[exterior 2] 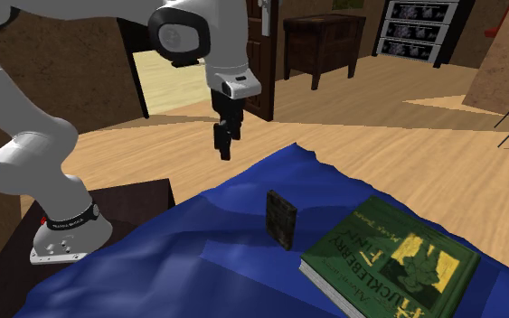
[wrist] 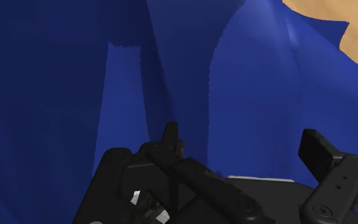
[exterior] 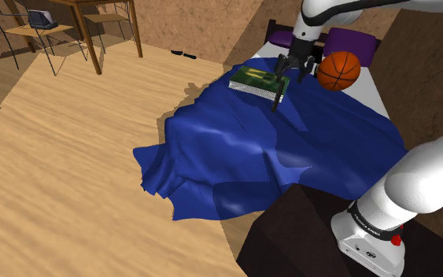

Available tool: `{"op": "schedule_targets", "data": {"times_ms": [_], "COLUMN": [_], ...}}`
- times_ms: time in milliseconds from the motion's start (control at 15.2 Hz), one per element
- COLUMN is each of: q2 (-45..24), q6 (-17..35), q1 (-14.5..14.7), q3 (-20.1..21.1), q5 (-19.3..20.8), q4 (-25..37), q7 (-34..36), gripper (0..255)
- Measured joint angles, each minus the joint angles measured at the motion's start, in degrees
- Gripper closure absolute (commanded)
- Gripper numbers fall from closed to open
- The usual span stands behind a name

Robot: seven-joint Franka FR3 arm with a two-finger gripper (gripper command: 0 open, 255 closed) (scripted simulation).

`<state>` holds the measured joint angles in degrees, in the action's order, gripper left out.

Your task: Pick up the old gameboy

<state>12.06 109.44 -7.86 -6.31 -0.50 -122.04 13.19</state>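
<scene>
Black two-finger gripper (exterior 2: 224, 149) spread open, I hover above the thin, dark, upright gameboy (exterior 2: 281, 219) on the blue blanket (exterior 2: 198, 239), ready to straddle it.

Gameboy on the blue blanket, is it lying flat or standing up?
Standing on edge: the dark gameboy rises upright from the blue blanket beside the green book.

Here I count one blue bedspread (exterior: 290, 149), one green Huckleberry Finn book (exterior 2: 392, 262), one basketball (exterior: 339, 71), one dark gameboy (exterior 2: 280, 218), two purple pillows (exterior: 348, 41).

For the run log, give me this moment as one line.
pre-grasp | jaws open, empty | small dark flat gameboy upright on blue blanket, beside green book
</scene>
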Motion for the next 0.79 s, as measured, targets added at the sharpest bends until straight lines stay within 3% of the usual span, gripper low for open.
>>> {"op": "schedule_targets", "data": {"times_ms": [594,792], "q2": [-16.5,-18.4], "q6": [5.8,7.9], "q1": [-3.1,-3.4], "q3": [-3.1,-3.4], "q5": [0.2,0.1], "q4": [10.8,10.8], "q7": [3.2,3.3], "gripper": [0,0]}}
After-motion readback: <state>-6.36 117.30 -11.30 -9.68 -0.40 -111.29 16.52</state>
